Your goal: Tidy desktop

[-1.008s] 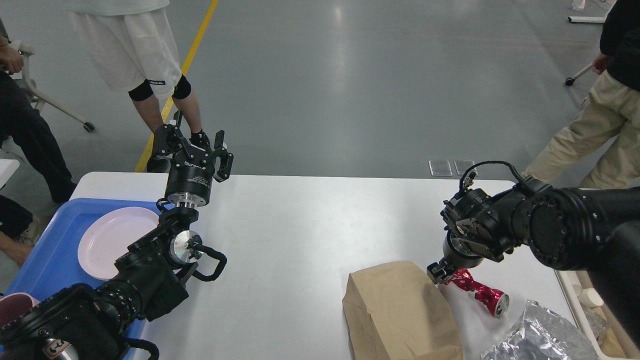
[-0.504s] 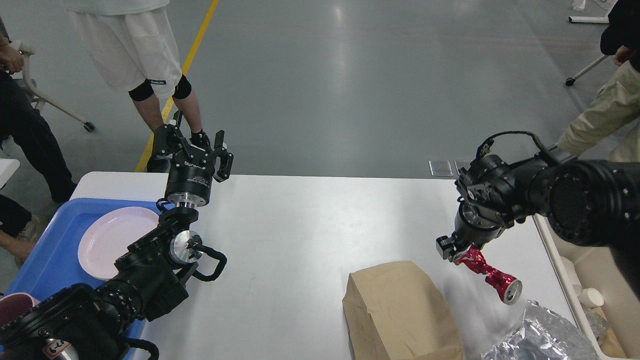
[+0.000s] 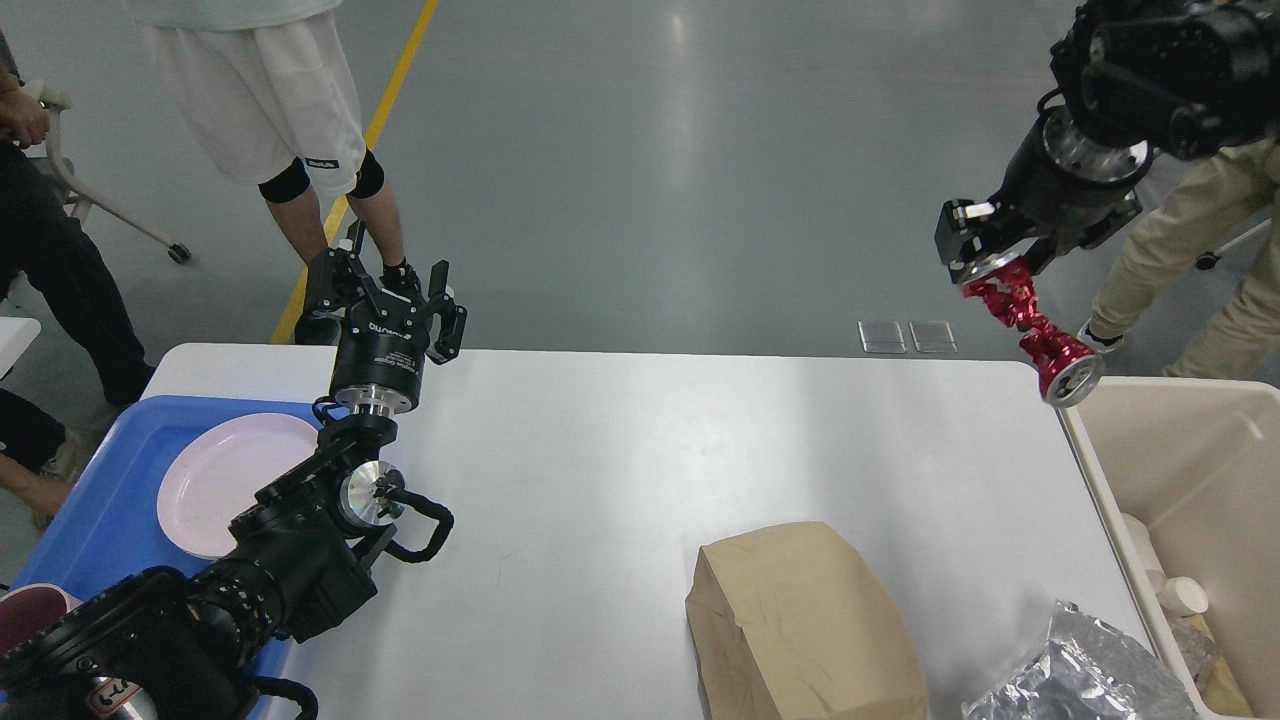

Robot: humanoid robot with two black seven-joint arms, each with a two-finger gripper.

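The white desktop (image 3: 600, 470) fills the middle of the head view. My right gripper (image 3: 982, 260) is shut on a crushed red can (image 3: 1035, 328) and holds it high in the air above the desktop's far right corner, beside the beige bin (image 3: 1200, 480). My left gripper (image 3: 385, 290) is open and empty, raised over the desktop's far left edge. A brown paper bag (image 3: 800, 625) lies on the desktop at the front right. A crumpled silver foil bag (image 3: 1070, 670) lies at the front right corner.
A blue tray (image 3: 90, 500) at the left holds a pink plate (image 3: 225, 480), and a pink cup (image 3: 25, 615) shows at its near end. The beige bin holds white cups (image 3: 1170, 590). People stand beyond the desktop at the far left (image 3: 260, 100) and far right (image 3: 1200, 240).
My right gripper has lifted the red can off the desktop near the paper bag and carried it up and to the right, towards the beige bin. The left arm has not moved.
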